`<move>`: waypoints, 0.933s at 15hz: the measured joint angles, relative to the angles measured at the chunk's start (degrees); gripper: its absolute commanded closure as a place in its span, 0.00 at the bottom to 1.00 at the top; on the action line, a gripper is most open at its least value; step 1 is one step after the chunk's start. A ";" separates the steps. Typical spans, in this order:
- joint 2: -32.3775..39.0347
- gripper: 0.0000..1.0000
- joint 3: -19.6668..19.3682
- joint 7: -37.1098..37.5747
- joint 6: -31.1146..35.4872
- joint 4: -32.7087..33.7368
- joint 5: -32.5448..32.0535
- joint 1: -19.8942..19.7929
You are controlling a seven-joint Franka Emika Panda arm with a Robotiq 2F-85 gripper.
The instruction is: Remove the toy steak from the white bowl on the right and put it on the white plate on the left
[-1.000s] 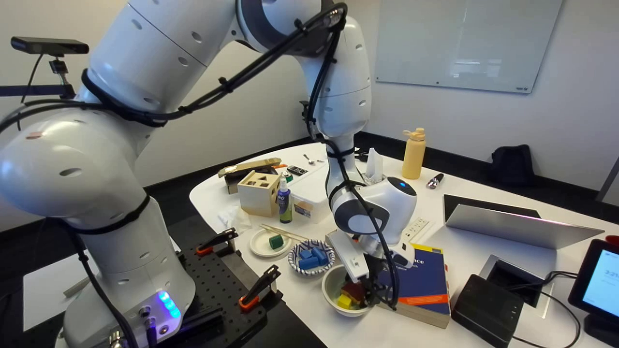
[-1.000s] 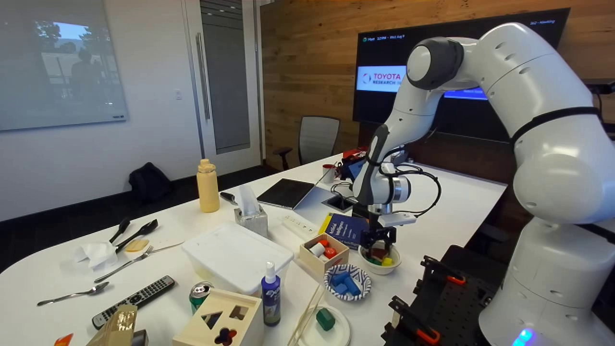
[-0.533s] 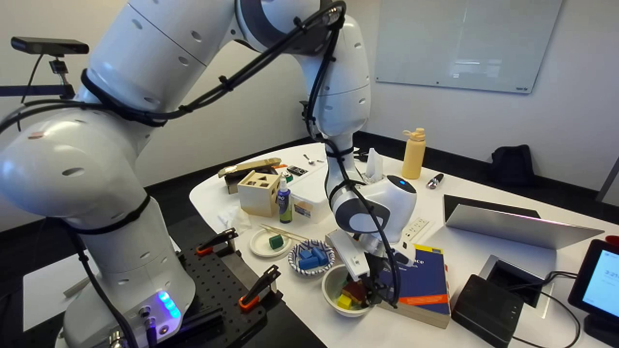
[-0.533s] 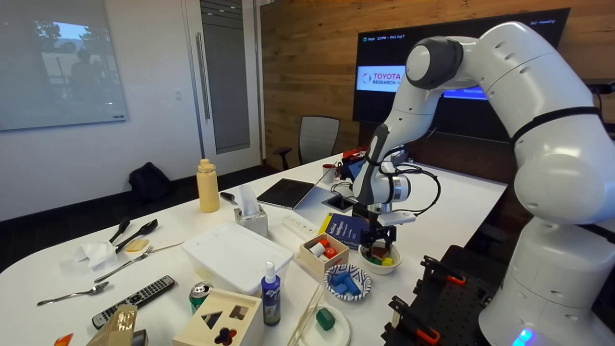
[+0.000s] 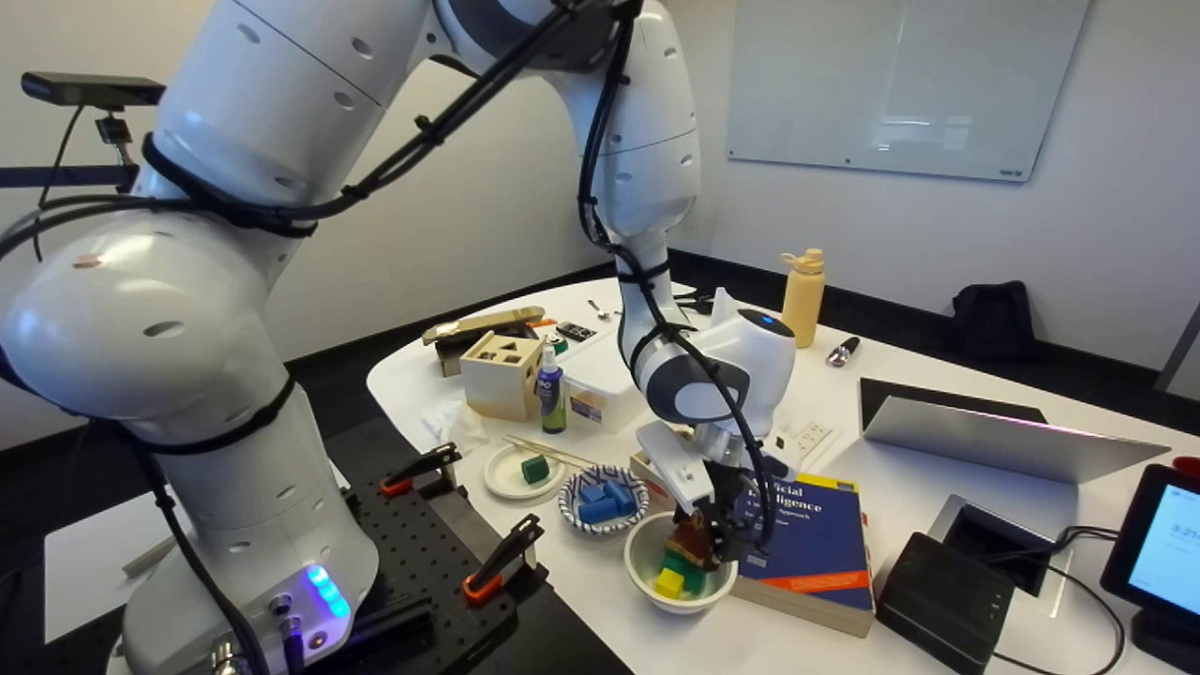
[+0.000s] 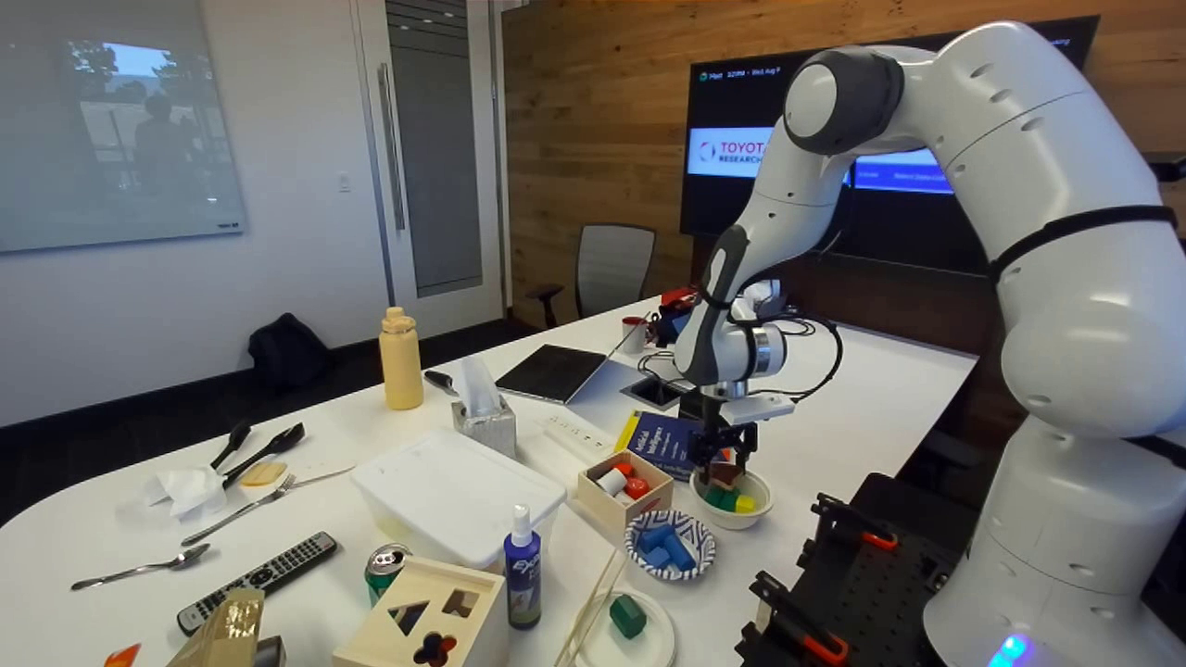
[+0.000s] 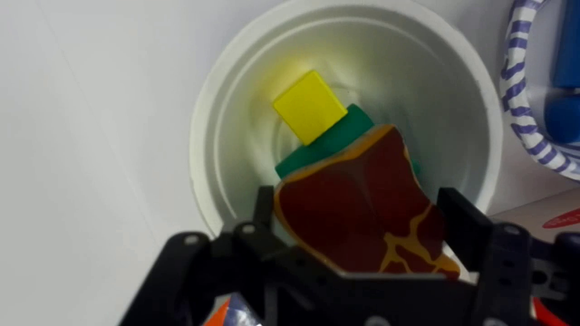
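My gripper [image 7: 358, 206] is shut on the toy steak [image 7: 353, 190], a flat dark red-brown piece with an orange edge; the fingers press its two sides. The steak is raised over the white bowl [image 5: 639, 574], seen also in both exterior views [image 5: 689, 540] [image 6: 726, 475]. In the bowl lie a yellow block [image 7: 310, 107] and a green block [image 7: 328, 142]; the steak partly covers the green one in the wrist view. The white plate [image 5: 502, 486] holds a dark green block [image 5: 535, 469]; the plate also shows in an exterior view [image 6: 656, 639].
A blue-patterned bowl [image 5: 600, 528] with several blue blocks stands between the white bowl and the plate. A wooden box [image 6: 607, 506] with red and white pieces, a thick blue book [image 5: 811, 553], chopsticks [image 5: 553, 452], a spray bottle [image 5: 551, 398] and black clamps [image 5: 506, 558] are nearby.
My gripper has risen with the toy steak in it, lifting it off the blocks in the white bowl. More of the green block and the book's cover now shows.
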 measured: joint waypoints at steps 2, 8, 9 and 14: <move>-1.95 0.37 0.33 0.01 0.01 -2.02 -0.01 1.22; -7.64 0.37 2.66 2.01 0.47 -9.44 -0.02 5.87; -8.29 0.37 3.06 2.47 0.57 -10.31 -0.02 6.76; -9.24 0.37 4.88 5.46 0.88 -11.93 0.00 9.99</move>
